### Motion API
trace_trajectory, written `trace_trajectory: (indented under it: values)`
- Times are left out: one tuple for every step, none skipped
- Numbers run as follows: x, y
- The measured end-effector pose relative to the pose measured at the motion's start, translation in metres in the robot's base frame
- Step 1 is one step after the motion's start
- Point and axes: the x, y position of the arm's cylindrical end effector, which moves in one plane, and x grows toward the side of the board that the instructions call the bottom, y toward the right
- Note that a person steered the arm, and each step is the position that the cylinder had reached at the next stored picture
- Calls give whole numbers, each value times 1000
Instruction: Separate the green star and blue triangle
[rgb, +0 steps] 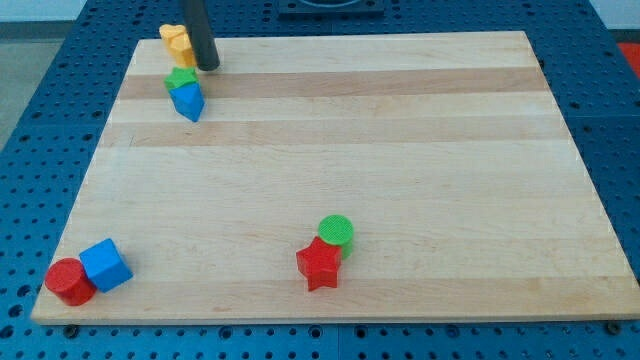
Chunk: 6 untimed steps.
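The green star (181, 78) lies near the board's top left corner. The blue triangle (188, 101) touches it just below. My tip (208, 66) is down on the board just right of and above the green star, close to it but apart by a small gap. The rod rises out of the view's top.
A yellow block (176, 43) sits at the top left edge, just left of the rod. A red cylinder (69, 281) and blue cube (105, 265) touch at the bottom left corner. A green cylinder (336, 232) and red star (320, 264) touch at bottom centre. The wooden board (400, 150) has blue surround.
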Motion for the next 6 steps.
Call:
trace_trajectory:
  values:
    - [20,-4]
    - [51,-4]
    - [79,-4]
    - [114,-4]
    - [147,-4]
    - [179,-3]
